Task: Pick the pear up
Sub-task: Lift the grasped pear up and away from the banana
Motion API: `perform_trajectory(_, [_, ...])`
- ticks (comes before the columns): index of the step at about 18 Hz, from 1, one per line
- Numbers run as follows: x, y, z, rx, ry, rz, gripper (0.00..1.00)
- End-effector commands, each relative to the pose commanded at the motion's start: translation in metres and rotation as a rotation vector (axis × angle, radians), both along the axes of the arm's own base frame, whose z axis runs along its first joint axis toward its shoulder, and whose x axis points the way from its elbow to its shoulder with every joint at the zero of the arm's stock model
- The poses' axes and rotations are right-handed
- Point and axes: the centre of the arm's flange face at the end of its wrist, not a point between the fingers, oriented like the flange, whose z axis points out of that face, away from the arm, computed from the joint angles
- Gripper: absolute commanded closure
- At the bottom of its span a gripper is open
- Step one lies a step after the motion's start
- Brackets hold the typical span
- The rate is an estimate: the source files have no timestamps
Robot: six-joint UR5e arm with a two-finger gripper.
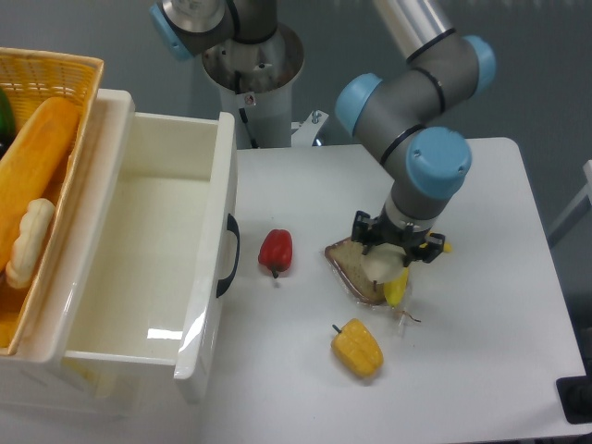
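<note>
The pear (376,267), small, pale and rounded, sits between the black fingers of my gripper (387,253), which is shut on it. Arm and pear are right of the table's middle, over a brown flat slice (350,268) that lies on the table. A yellow banana (398,289) pokes out just below and to the right of the pear, mostly hidden by the gripper. Whether the pear still touches the slice cannot be told.
A red pepper (276,250) lies left of the gripper. A yellow bell pepper (357,348) lies in front of it. An open white drawer (213,240) fills the left side, with a yellow basket (46,83) of produce beyond it.
</note>
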Motion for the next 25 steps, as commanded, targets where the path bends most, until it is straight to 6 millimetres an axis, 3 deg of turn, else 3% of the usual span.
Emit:
perform_trajectory(8, [-0.048, -0.026, 0.053, 0.034, 0.103, -0.098, 0.77])
perform_trajectory(13, [-0.054, -0.038, 0.056, 0.025, 0.077, -0.081, 0.76])
perform_trajectory(18, [-0.069, -0.059, 0.077, 0.030, 0.110, -0.098, 0.77])
perform_trajectory(21, [-0.077, -0.059, 0.096, 0.019, 0.087, -0.150, 0.76])
perform_trajectory(25, [-0.079, -0.063, 0.103, 0.010, 0.077, -0.164, 0.75])
